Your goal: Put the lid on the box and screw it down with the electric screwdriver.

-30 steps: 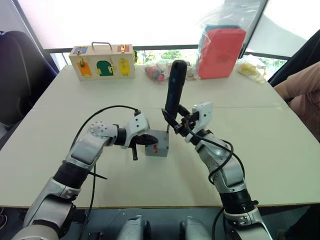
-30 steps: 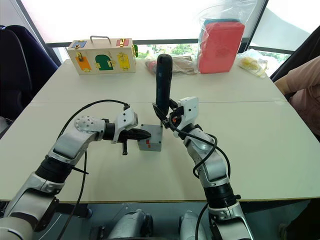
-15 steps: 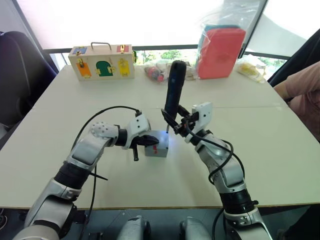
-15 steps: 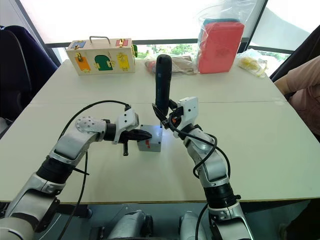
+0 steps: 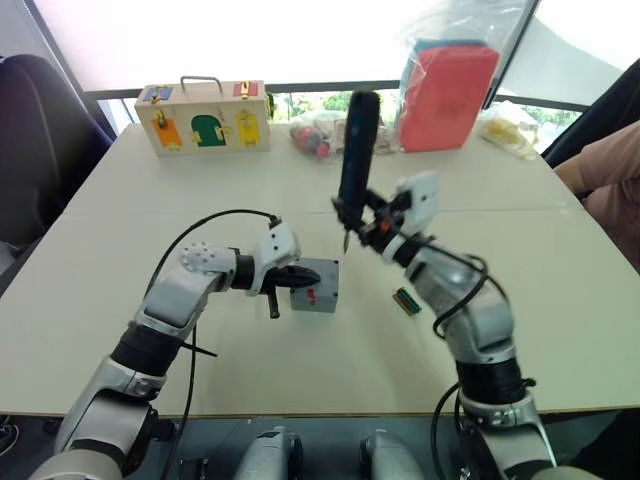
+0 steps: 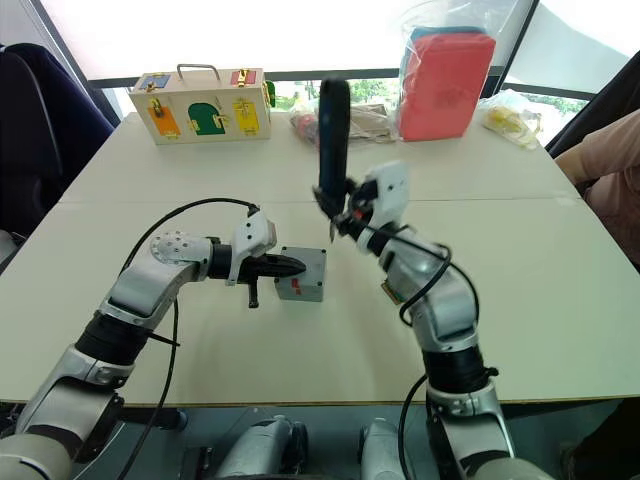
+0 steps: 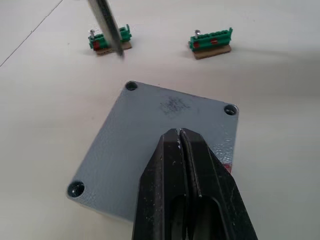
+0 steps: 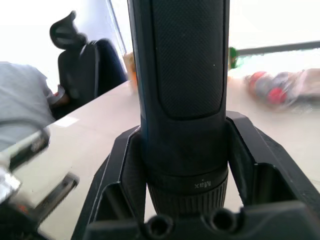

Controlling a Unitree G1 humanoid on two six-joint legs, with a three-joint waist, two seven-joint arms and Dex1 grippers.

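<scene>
The grey box point(image 6: 298, 290), with red marks on its near wall, sits mid-table with the grey lid point(image 7: 150, 130) lying on top of it, corner screw holes showing. My left gripper point(image 7: 179, 133) is shut, and its black fingertips rest on the lid's top from the left side. My right gripper point(image 5: 358, 218) is shut on the black electric screwdriver point(image 5: 357, 140), holding it upright. The thin bit point(image 5: 345, 243) hangs in the air above and slightly right of the box, clear of the lid. The screwdriver's barrel point(image 8: 185, 75) sits between the right fingers.
Two small green-and-brown blocks point(image 7: 210, 42) lie on the table to the right of the box, one point(image 5: 405, 300) beside my right forearm. A wooden case point(image 5: 204, 118), a red box in a plastic bag point(image 5: 447, 85) and small clutter point(image 5: 315, 140) line the far edge. A person's arm point(image 5: 610, 185) is at the right.
My right arm has lifted the screwdriver up and to the right, taking the bit off the box's far corner. The left gripper stays on the lid.
</scene>
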